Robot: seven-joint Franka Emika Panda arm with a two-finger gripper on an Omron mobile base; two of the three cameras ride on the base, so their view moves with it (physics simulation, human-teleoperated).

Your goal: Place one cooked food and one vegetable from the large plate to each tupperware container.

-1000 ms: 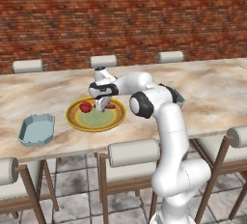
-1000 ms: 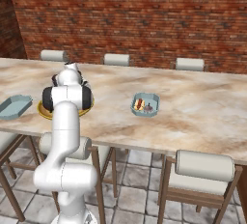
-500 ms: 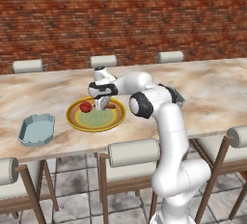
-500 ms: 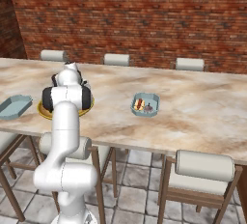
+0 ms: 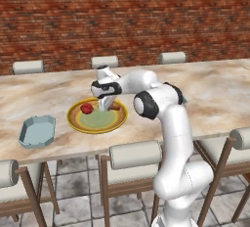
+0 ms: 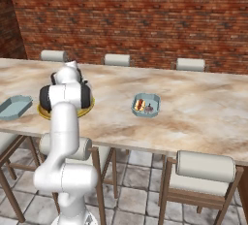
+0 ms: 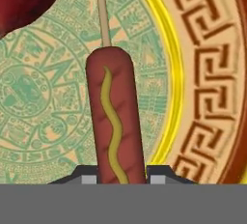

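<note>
Nothing moved; pincer straddling sausage, plate.

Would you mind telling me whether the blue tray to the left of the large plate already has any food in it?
No, the light-blue tray beside the large plate shows only its bare blue floor in the left base view.

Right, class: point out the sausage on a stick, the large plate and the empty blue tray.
sausage on a stick (image 7: 116, 121), hand view, middle of its body
large plate (image 5: 78, 122), left base view, front rim
empty blue tray (image 5: 36, 130), left base view, its floor
</note>
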